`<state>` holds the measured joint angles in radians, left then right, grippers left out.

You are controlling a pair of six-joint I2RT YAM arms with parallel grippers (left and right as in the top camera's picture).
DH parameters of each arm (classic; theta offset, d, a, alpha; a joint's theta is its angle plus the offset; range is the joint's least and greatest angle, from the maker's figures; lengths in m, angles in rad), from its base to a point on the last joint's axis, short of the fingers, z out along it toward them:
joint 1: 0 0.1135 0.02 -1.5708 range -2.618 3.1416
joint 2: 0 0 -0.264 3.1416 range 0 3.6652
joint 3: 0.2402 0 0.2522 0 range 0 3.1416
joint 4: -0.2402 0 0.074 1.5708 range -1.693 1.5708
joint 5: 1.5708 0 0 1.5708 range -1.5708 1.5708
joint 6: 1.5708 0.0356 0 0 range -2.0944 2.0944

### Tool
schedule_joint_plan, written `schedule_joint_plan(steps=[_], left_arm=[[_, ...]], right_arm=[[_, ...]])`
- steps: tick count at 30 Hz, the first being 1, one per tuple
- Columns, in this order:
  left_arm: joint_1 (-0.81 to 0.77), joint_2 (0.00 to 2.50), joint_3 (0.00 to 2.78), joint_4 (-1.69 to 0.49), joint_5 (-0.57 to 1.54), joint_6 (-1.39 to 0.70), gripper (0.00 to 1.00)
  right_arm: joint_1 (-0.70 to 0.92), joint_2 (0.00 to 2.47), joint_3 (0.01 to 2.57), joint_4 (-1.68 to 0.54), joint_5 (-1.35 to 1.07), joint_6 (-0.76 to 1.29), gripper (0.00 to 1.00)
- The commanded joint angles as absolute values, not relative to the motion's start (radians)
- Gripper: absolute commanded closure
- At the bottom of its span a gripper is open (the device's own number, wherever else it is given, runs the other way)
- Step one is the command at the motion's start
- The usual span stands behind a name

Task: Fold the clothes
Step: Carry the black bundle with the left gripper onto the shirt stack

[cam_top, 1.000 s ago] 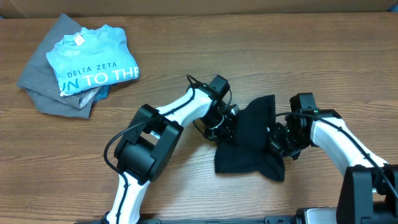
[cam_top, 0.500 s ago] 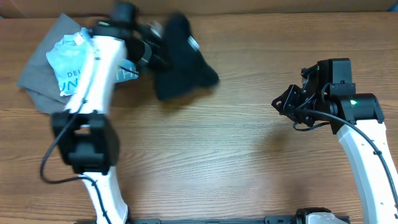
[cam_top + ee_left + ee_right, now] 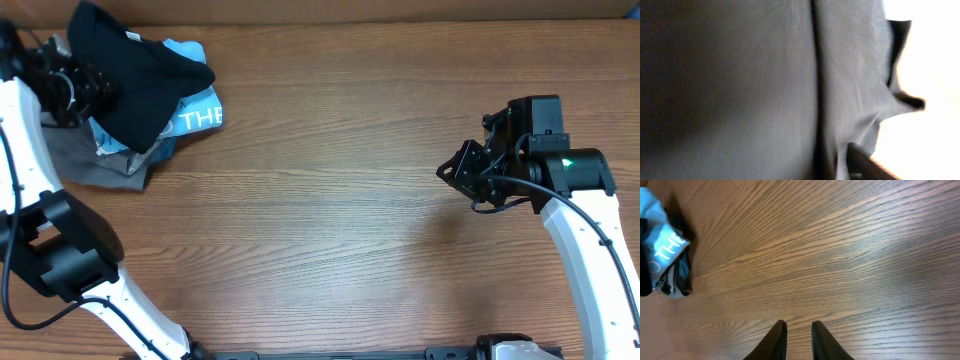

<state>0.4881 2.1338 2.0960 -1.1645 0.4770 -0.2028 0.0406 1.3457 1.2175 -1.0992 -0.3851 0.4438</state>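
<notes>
The black T-shirt (image 3: pixel 140 70) lies folded atop the blue T-shirt (image 3: pixel 197 116) at the bench's (image 3: pixel 330 200) far left, apparently stacked as finished, the left gripper (image 3: pixel 82 88) at its edge (spread impossible to tell), while the right gripper (image 3: pixel 798 324) waits empty, slightly apart.

left arm (image 3: pixel 22 140) and right arm (image 3: pixel 585 245): white shells, black joints, thin black cables (image 3: pixel 500 182); a green light (image 3: pixel 566 165) on the right. right gripper (image 3: pixel 798 322) has dark, tapered fingers (image 3: pixel 775 340).
</notes>
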Motion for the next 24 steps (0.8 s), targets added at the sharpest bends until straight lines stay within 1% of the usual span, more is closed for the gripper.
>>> schedule_joint_plan(steps=[1,2,6,11,15,18,20,24], left_arm=[[0.555,2.12,2.126,-1.205,0.476,-0.179,0.18],[0.57,2.114,2.14,-1.224,0.476,-0.179,0.13],[0.631,2.086,2.243,-1.34,0.476,-0.128,0.0],[0.634,2.009,2.378,-1.483,0.475,-0.014,0.0],[0.587,1.883,2.428,-1.551,0.474,0.047,0.0],[0.529,1.775,2.428,-1.573,0.455,0.084,0.0],[0.483,1.707,2.428,-1.589,0.418,0.099,0.0],[0.363,1.584,2.426,-1.683,0.303,0.143,0.0]], right_arm=[[0.044,1.343,1.228,-1.101,-0.386,0.437,0.8],[0.044,1.343,1.228,-1.102,-0.385,0.437,0.8],[0.044,1.343,1.229,-1.102,-0.383,0.432,0.79],[0.044,1.336,1.265,-1.097,-0.387,0.365,0.79],[0.044,1.322,1.353,-1.097,-0.392,0.353,0.75],[0.044,1.31,1.426,-1.094,-0.439,0.289,0.73],[0.044,1.302,1.474,-1.094,-0.464,0.25,0.7],[0.044,1.28,1.538,-1.089,-0.482,0.221,0.64]])
